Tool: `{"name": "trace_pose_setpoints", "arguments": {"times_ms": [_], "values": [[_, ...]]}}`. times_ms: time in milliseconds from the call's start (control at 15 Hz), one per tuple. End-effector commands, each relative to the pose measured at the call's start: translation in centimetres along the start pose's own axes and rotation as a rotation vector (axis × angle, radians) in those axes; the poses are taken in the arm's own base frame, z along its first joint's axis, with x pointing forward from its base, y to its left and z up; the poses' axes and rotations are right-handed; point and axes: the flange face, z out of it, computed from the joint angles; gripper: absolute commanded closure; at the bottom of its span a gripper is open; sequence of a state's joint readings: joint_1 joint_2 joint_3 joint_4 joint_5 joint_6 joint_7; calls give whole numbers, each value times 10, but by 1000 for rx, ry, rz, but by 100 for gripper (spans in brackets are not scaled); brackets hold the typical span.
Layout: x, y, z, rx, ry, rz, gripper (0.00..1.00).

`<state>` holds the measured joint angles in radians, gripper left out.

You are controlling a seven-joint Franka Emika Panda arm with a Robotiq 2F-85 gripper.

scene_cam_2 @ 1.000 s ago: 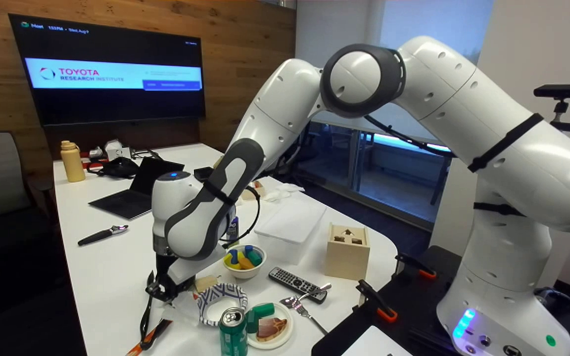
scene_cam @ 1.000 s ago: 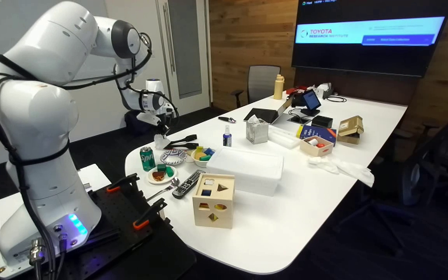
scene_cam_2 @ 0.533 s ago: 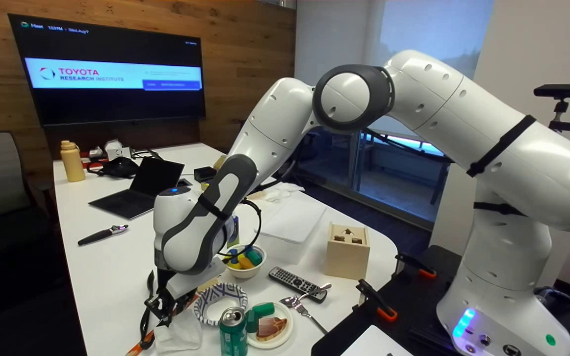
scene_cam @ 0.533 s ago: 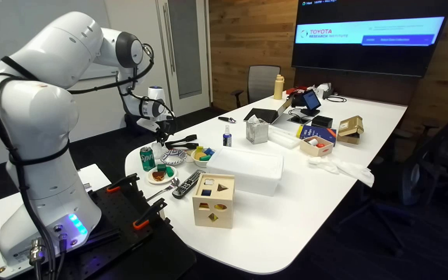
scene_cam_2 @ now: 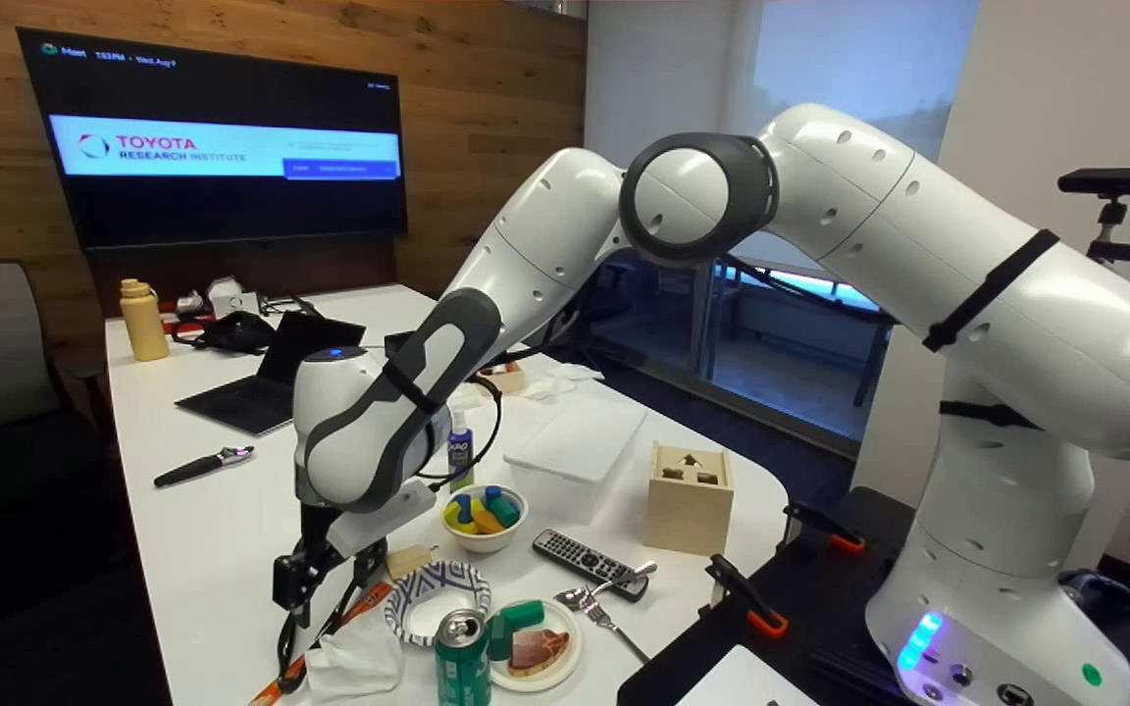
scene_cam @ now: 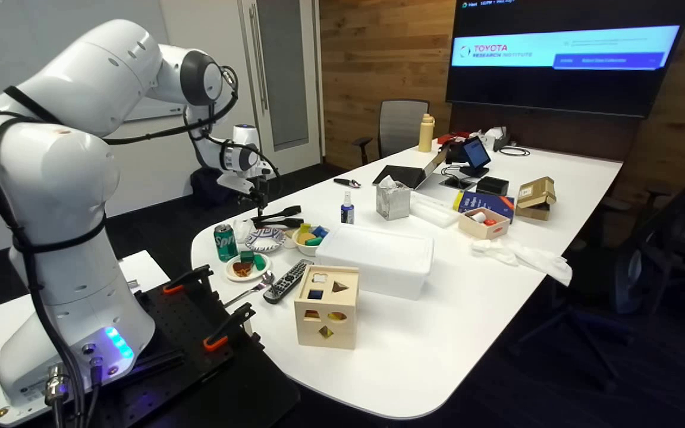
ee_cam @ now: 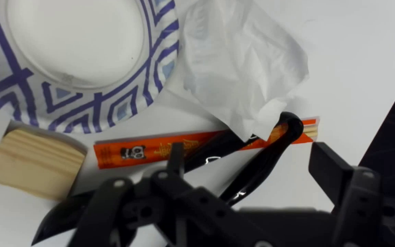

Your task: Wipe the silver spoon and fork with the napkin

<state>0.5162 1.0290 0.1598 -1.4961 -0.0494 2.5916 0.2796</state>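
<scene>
Gripper (ee_cam: 251, 159) spread above black utensils (ee_cam: 259, 168); crumpled napkin (ee_cam: 238, 65) just beside patterned bowl (ee_cam: 63, 111), well apart from spoon (scene_cam_2: 574, 597) and fork (scene_cam_2: 600, 619) near the remote (scene_cam_2: 583, 561).

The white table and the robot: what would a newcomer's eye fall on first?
Probably the big white robot arm, arching over the table in both exterior views, its gripper open over black utensils. Next, the lit screen on the wood wall. In the wrist view, the patterned bowl beside a crumpled white napkin stands out.

Soft shadows on bright tabletop (ee_cam: 348, 61)
</scene>
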Motion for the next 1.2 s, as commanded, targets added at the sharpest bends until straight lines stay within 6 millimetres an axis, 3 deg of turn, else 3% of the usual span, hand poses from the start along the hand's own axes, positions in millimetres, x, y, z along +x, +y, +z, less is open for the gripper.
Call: {"name": "trace_pose_setpoints", "arguments": {"times_ms": [0,400,667,867,1133], "values": [[0,-2,-46,-54,-34,0,0],[-32,25,-129,-144,-6,116,0],[-66,56,-175,-165,21,164,0],[-101,82,-198,-169,15,194,0],[-136,106,-212,-186,15,205,0]]}}
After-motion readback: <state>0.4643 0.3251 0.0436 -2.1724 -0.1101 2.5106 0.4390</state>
